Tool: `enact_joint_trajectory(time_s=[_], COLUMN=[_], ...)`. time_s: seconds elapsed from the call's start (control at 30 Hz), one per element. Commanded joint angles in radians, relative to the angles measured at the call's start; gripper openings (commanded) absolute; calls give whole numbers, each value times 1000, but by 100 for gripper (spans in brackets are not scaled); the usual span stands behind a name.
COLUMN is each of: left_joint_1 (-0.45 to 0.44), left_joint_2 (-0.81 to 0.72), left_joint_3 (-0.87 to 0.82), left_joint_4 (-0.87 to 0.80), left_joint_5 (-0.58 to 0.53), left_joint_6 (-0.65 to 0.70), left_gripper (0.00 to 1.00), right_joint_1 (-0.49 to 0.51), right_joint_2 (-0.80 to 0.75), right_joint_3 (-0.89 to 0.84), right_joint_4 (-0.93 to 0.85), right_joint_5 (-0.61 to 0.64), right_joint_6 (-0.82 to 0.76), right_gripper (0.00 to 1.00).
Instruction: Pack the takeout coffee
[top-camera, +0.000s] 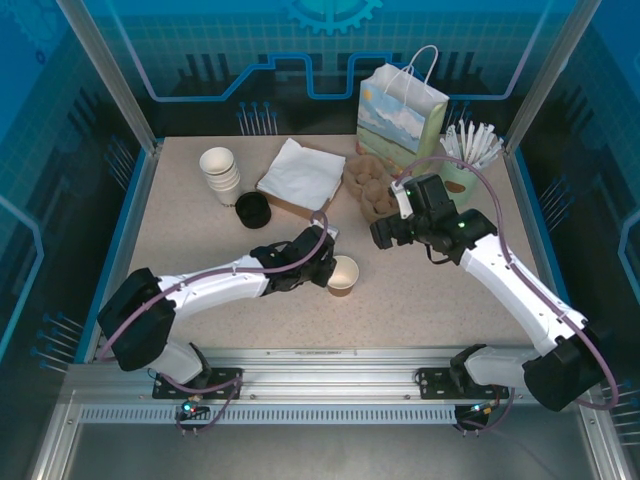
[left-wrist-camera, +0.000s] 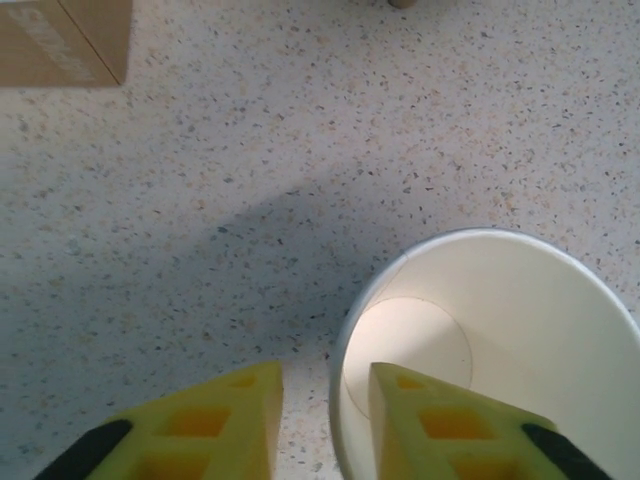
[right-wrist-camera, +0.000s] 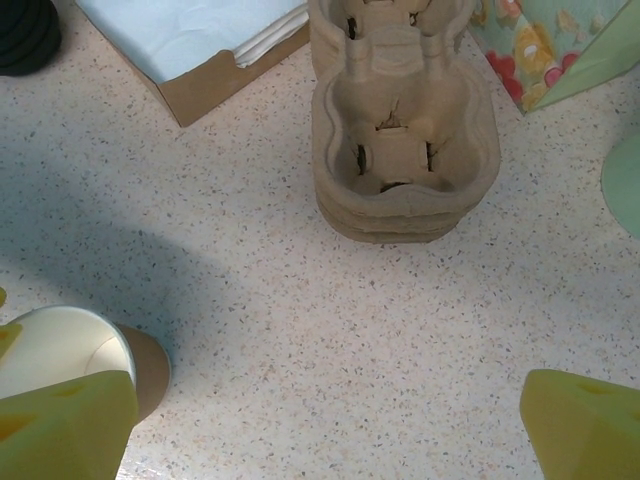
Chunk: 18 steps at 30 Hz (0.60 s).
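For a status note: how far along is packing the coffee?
Done: one open cup stands mid-table. In hand: the left fingers straddle its rim, slightly apart. Left: it has no lid (black lids sit by the white cups), and it is in neither the carrier nor the bag.

Upper left of the top view, we see a stack of white cups (top-camera: 220, 172) with black lids (top-camera: 253, 210) just beside it. Boxed napkins (top-camera: 301, 173), pulp cup carriers (top-camera: 368, 183) and a gift bag (top-camera: 400, 115) sit toward the upper right.
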Motion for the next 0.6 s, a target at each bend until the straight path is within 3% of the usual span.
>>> enact_joint_trajectory(time_s=[0.0,0.3,0.43,0.57], left_joint_1=[35,410,567,655], left_joint_2=[-109,-243,-197,-69], left_joint_3=[-2,-59,-61,-8], left_joint_4=[-24,-60,-26,-12], left_joint_5=[-53,-29,8,-3], left_joint_6=[16,-96,-126,-110], left_gripper=[36,53,55,56], right_joint_1=[21,135,168,197], right_joint_2=[-45,-33,30,103], right_joint_3=[11,-16,3,52], right_joint_4=[1,154,189,179], right_joint_5=[-29,-95,-123,-122], right_joint_6=[20,63,70,64], right_gripper=[100,100,100,100])
